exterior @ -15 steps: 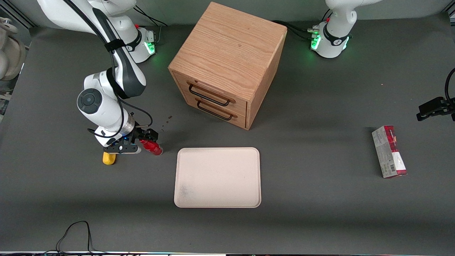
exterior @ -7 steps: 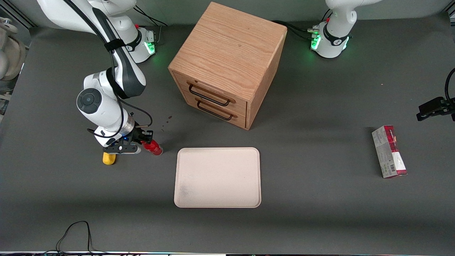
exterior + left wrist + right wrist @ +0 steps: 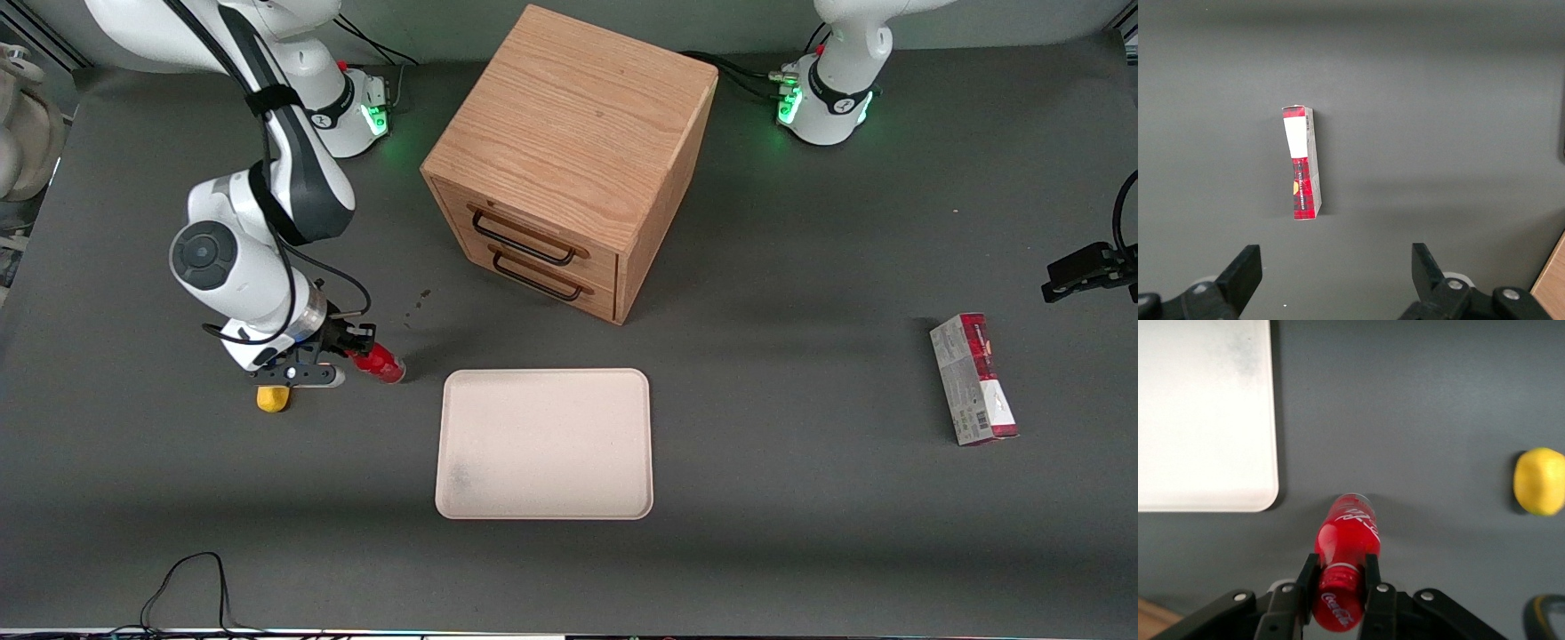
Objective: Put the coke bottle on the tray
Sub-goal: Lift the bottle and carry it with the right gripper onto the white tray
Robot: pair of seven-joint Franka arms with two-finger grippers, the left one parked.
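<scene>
- Gripper (image 3: 1337,587) is clamped on the coke bottle (image 3: 1345,547) at its neck and cap, well above the table, beside the tray (image 3: 544,443) toward the working arm's end.
- We judge a lift is needed before carrying over the tray's low rim.
- We advise keeping clear of the yellow lump (image 3: 273,398) nearby.

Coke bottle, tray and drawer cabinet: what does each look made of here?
Coke bottle, gripped at its neck by the gripper: likely glossy plastic, since its red body shows bright highlights and a white logo. Tray: probably matte plastic or melamine; it is evenly pale cream-pink with a low moulded rim, rounded corners and a grey smudge. Drawer cabinet: wood or wood veneer with visible grain; its dark handles look like metal.
</scene>
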